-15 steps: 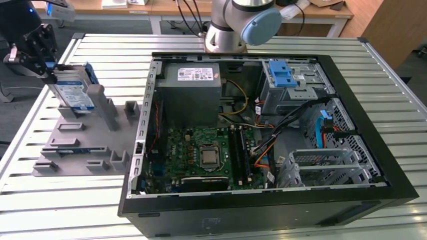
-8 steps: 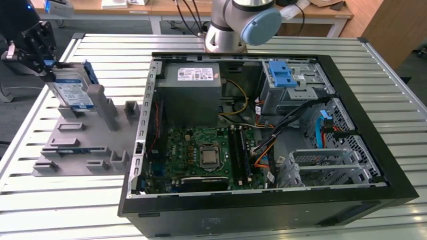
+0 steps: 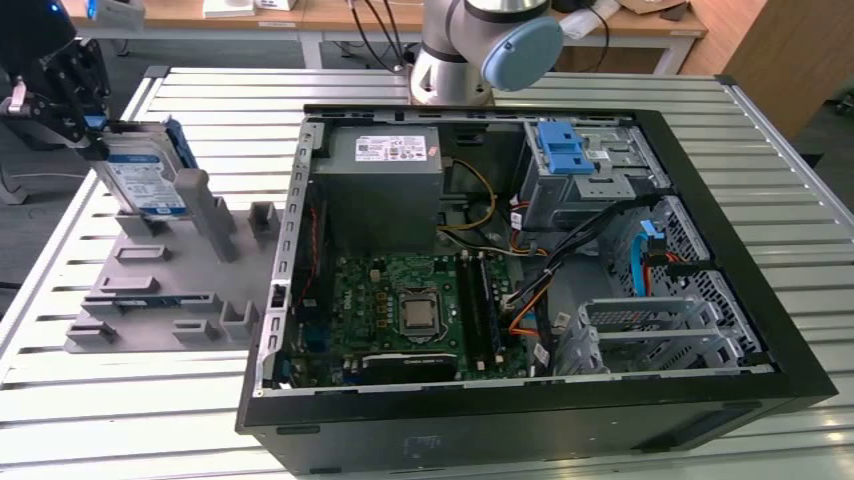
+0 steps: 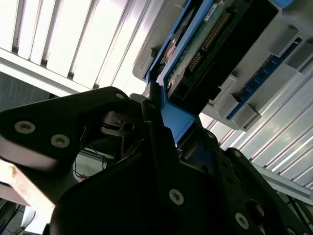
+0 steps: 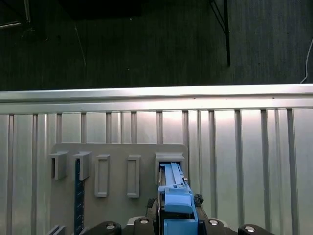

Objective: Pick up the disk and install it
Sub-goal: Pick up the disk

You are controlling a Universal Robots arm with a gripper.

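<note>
At the exterior view's left, the gripper [image 3: 94,135] is seen at the top end of the disk [image 3: 144,178]. It is closed tight on the disk's blue frame. In the first wrist view the blue frame of the disk [image 5: 173,188] is seen squeezed in the middle of the gripper [image 5: 175,223]. The disk is stood on its edge, a little tilted, with its long side going up and down. Its bottom end is sat in a slot of the grey holder rack [image 3: 160,290], so the disk is hung straight below the gripper. A tall grey post [image 3: 195,205] of the rack is found just beside the disk. Further to the exterior view's right, well apart from the disk, the open computer case [image 3: 467,430] is laid on the slatted table [image 3: 761,150]. Its near side wall [image 3: 296,200] is stood between the rack and the inside. Inside it, the grey power supply box [image 3: 380,185], the green board [image 3: 400,300], the blue latch piece [image 3: 563,148], a bunch of cables [image 3: 587,235] and a metal drive cage [image 3: 654,322] can be seen.
</note>
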